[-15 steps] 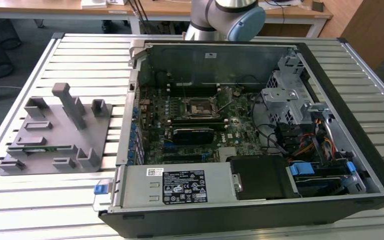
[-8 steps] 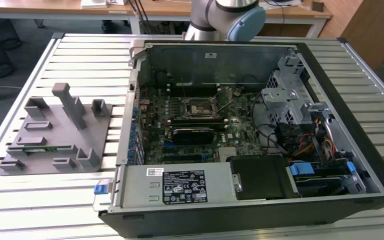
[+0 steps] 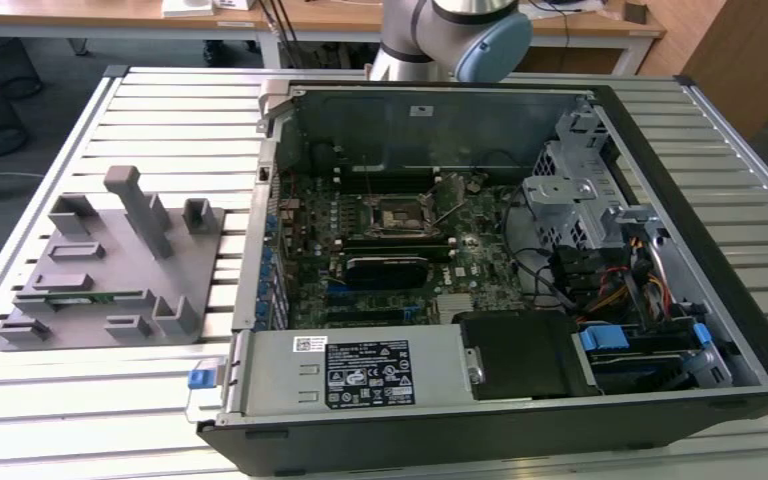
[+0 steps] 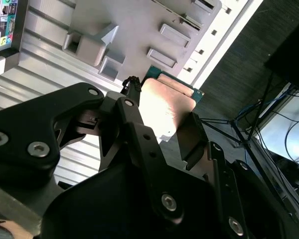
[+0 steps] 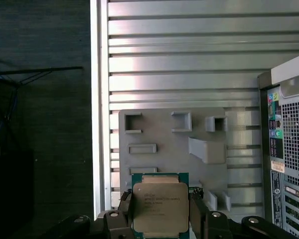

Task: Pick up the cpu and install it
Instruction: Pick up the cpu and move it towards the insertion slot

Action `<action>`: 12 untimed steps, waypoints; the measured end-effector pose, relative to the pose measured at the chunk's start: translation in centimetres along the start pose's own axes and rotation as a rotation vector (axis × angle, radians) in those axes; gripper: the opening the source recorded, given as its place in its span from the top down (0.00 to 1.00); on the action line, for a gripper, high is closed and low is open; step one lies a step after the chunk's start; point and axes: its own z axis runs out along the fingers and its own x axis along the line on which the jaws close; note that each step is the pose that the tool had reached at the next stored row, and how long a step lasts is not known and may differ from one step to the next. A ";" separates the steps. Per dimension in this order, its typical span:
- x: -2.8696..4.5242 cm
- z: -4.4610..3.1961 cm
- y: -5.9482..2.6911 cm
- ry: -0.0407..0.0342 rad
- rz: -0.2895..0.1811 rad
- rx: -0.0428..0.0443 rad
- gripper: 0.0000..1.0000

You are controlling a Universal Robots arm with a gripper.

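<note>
**Exterior view.** A black desktop computer case (image 3: 704,250) is lying open on a slatted silver metal surface (image 3: 157,130). It is showing a green motherboard (image 3: 384,260) with a black square socket frame (image 3: 395,213) near its middle. A grey moulded fixture plate (image 3: 104,270) with upright blocks is sitting on the surface to the exterior view's left of the case, apart from it. A long thin green memory stick (image 3: 84,297) is lying in one of its slots. The grey-and-blue robot arm (image 3: 458,35) is standing behind the case.

**Second wrist view.** The black two-fingered hand (image 4: 162,112) is clamping a flat square cpu (image 4: 169,99) with a shiny metal top and green edge, one finger pressing on each of two opposite sides. The cpu is hanging in the air, with the fixture plate (image 4: 134,30) and the surface (image 4: 30,79) lying beyond it.

**First wrist view.** The hand (image 5: 160,211) is gripping the cpu (image 5: 159,199) by two sides, its metal top facing the camera. The cpu is overlapping one edge of the fixture plate (image 5: 174,144). The case's perforated rear panel (image 5: 289,149) is standing beside the plate. Dark floor (image 5: 40,124) is showing past the edge of the surface (image 5: 189,50).
</note>
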 end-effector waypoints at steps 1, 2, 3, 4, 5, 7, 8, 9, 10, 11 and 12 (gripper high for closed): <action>-0.08 0.00 0.00 0.0000 0.000 0.0000 0.46; -0.16 0.00 0.01 0.0000 0.000 0.0001 0.46; -0.24 0.00 0.01 -0.0001 0.000 -0.0001 0.46; -0.32 0.00 0.01 0.0000 0.000 0.0000 0.46; -0.40 0.00 0.02 -0.0001 0.000 0.0000 0.46; -0.57 0.00 0.03 0.0000 0.000 0.0000 0.46; -0.66 0.00 0.03 0.0000 0.000 0.0000 0.46; -0.73 0.01 0.03 -0.0001 0.000 0.0000 0.46; -0.81 0.01 0.03 -0.0001 0.000 0.0000 0.46; -0.87 0.01 0.04 0.0000 0.000 0.0000 0.46; -0.93 0.01 0.04 0.0000 0.000 0.0000 0.46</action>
